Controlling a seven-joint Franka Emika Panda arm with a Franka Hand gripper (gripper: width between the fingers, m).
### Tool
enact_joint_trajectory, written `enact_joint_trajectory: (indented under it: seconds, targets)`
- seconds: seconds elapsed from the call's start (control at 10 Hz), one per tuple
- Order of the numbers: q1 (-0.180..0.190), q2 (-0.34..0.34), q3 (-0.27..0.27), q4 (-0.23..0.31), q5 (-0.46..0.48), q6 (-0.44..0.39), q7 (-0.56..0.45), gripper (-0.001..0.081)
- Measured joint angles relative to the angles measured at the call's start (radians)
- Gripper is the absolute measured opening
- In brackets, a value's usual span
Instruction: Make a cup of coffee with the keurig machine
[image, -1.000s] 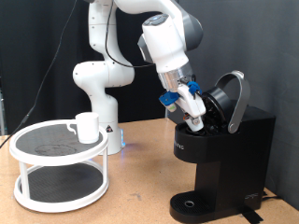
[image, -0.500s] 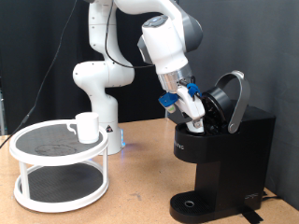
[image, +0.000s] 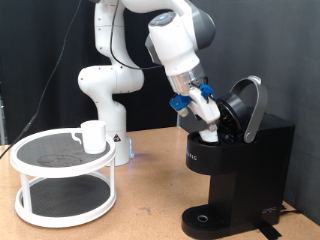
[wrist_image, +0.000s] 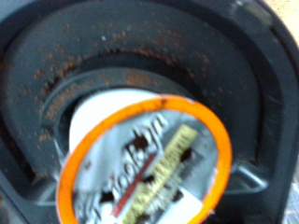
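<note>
The black keurig machine (image: 245, 160) stands at the exterior view's right with its rounded lid (image: 250, 104) hinged open. My gripper (image: 211, 124), with blue finger mounts, reaches down into the open pod chamber. The wrist view shows a coffee pod (wrist_image: 149, 168) with an orange rim and a printed foil top, lying tilted in the dark, coffee-stained pod holder (wrist_image: 56, 75). My fingers do not show in the wrist view. The white cup (image: 93, 135) stands on the top shelf of a rack at the exterior view's left, far from the gripper.
The white two-tier round rack (image: 40, 165) stands on the wooden table at the exterior view's left. The robot's white base (image: 105, 100) rises behind it. The machine's round drip tray (image: 207, 218) holds nothing.
The arm has hardly moved; the gripper stays at the open pod chamber. The cup and the lid have not moved.
</note>
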Motion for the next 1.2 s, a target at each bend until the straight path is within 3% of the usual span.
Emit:
enact_joint_trajectory:
  seconds: [0.6,1.2]
  targets:
    - [0.0,-0.01,0.001,-0.01,-0.047,-0.019,0.009,0.0734]
    - [0.0,-0.008,0.004,-0.036,-0.055,0.019,0.009,0.0734]
